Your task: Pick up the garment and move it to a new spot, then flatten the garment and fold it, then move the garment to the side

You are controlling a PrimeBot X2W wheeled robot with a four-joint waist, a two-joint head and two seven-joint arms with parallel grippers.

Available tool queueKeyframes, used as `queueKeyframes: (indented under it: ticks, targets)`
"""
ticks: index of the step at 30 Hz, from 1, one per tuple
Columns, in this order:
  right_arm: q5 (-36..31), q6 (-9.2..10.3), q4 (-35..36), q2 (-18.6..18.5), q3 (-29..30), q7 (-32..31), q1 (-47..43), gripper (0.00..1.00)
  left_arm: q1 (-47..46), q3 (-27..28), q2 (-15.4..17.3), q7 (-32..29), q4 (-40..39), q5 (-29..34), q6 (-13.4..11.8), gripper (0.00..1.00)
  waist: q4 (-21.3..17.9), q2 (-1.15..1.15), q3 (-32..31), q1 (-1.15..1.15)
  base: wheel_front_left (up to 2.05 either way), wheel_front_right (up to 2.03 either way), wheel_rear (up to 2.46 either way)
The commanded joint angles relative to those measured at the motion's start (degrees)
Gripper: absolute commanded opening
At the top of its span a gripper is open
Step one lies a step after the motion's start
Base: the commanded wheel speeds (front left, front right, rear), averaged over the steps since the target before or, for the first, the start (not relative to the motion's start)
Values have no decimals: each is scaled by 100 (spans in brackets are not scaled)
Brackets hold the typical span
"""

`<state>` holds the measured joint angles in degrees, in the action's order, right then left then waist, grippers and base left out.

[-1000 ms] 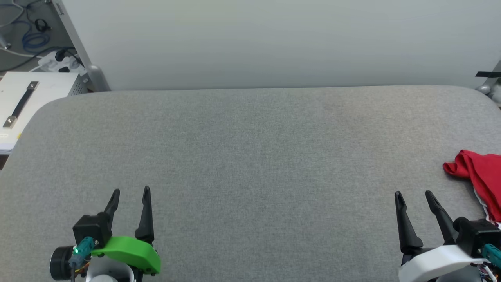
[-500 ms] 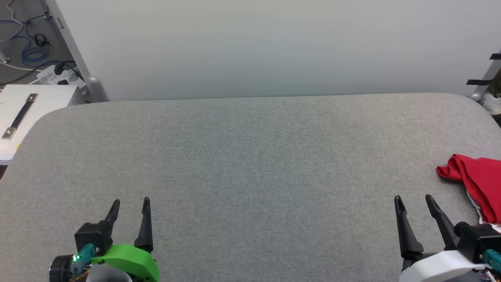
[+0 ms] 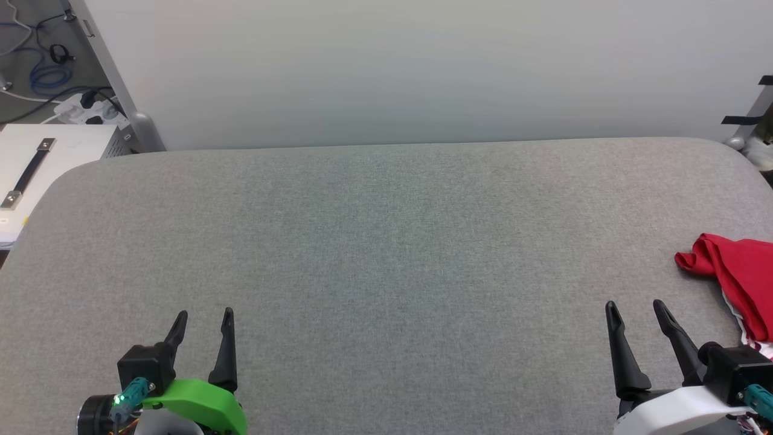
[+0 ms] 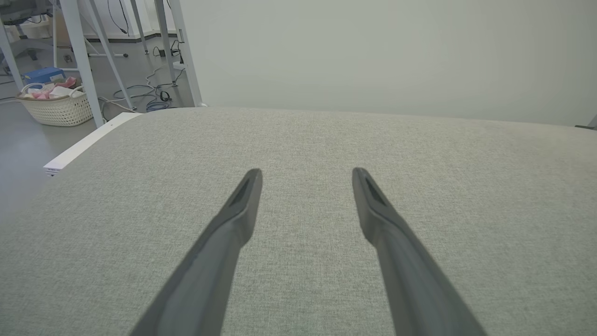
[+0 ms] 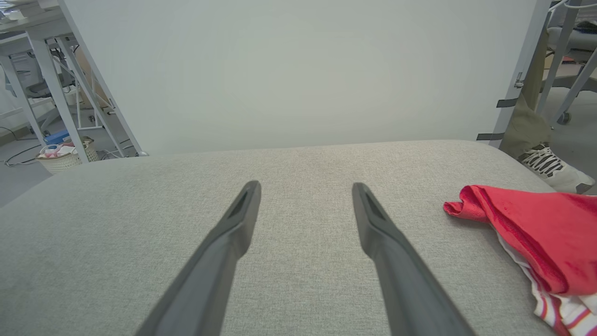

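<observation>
The garment [image 3: 741, 278] lies crumpled at the right edge of the grey table [image 3: 386, 241], partly cut off by the head view; red cloth shows, with white and striped trim at its lower end. In the right wrist view the garment [image 5: 536, 233] sits to the right of the fingers, apart from them. My right gripper [image 3: 634, 308] stands open near the front right, just left of the garment, holding nothing. My left gripper [image 3: 203, 317] stands open at the front left, far from the garment. Both wrist views show spread fingers, left gripper [image 4: 305, 173] and right gripper [image 5: 305, 186], over bare fabric.
A white panel [image 3: 423, 66] rises behind the table. A white box with a black handle [image 3: 36, 166] and cables sit beyond the left corner. A person's shoe [image 5: 552, 169] stands past the right corner. A wicker basket [image 4: 56, 105] is on the floor at left.
The head camera has tilted and shifted slightly, so the table edge and garment sit at slightly different places in the picture. Both grippers stay open and low in the view.
</observation>
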<state>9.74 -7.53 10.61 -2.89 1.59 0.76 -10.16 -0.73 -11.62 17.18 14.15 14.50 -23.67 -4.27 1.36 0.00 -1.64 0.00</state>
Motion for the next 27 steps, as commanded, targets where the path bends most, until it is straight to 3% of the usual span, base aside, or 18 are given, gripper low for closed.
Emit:
queueKeyframes:
  ticks: [1, 5, 6, 27]
  targets:
    - [35, 4, 4, 2, -15, 37, 64, 100, -43, -4, 34, 33, 25, -13, 16, 100, -2, 0, 11, 0, 0, 0, 0]
    - [48, 4, 9, 2, -15, 49, 89, 100, -66, -14, 35, 41, 17, -17, 26, 100, -6, 0, 59, 0, 0, 0, 0]
    - [7, 0, 0, 0, -3, 8, 8, 0, -7, -9, -1, 0, 3, 0, 1, 0, -5, 0, 55, 0, 0, 0, 0]
    - [-133, 0, -153, 0, -19, -12, 147, 0, 5, 156, -207, -207, -207, 335, 61, 0, -25, 0, 76, 0, 0, 0, 0]
